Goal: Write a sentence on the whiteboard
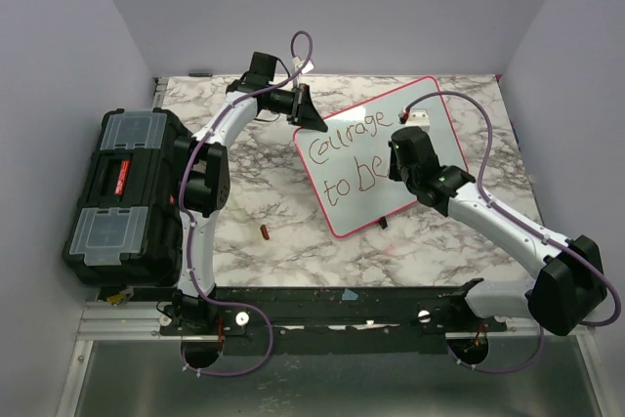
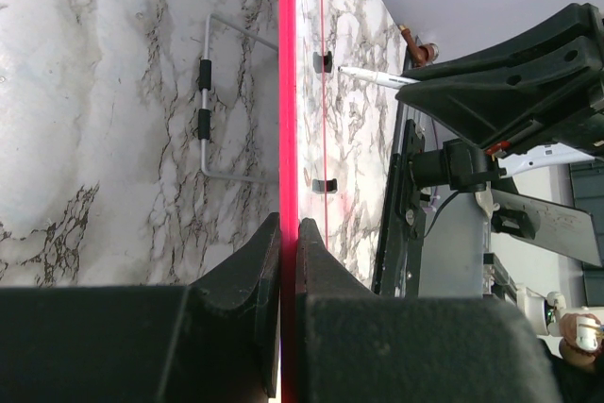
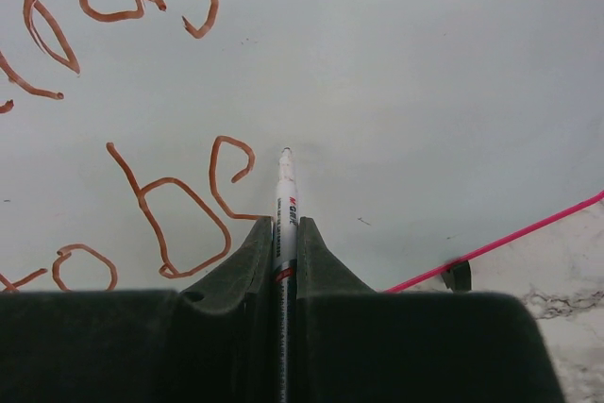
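Entry: whiteboard (image 1: pixel 356 214) propped on table (image 1: pixel 293 251), rim pinched by my closed left gripper (image 2: pixel 290 226); right gripper (image 3: pixel 286 226) clamps marker (image 3: pixel 285 181) beside sentence (image 1: pixel 344 146); likely risk: I press hard, board slips, stroke smears.

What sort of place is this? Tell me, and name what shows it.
Probably a robot test cell in a lab, not a home: plain walls box in a marble-look table, two robot arms are bolted to a rail at its edge, and a toolbox sits beside them.
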Robot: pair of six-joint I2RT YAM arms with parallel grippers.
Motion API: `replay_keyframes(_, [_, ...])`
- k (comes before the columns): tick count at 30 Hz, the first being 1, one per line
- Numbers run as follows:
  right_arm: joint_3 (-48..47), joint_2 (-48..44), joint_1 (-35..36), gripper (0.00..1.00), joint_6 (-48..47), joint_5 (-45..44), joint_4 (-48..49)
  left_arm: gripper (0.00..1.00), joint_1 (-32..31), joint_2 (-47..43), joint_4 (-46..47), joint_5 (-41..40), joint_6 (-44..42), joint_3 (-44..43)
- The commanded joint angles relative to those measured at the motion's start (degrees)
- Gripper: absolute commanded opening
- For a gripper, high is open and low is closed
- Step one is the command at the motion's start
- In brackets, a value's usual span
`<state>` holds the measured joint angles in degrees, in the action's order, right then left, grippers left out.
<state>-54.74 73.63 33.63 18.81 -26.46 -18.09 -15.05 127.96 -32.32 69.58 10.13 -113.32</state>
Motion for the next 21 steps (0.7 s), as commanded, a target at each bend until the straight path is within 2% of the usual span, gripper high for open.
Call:
replay_keyframes(1, [-1.7,-0.1,-1.1,0.01,-1.0,-2.5,-0.4,0.0,0.4,-1.2,3.7,-0.1,-5.6,0.2])
replay_keyframes(21, [-1.3,1.3,-7.6,0.01,0.2,7.0,2.8,0.0,0.5,-1.2,3.8,0.0,-5.6,0.3])
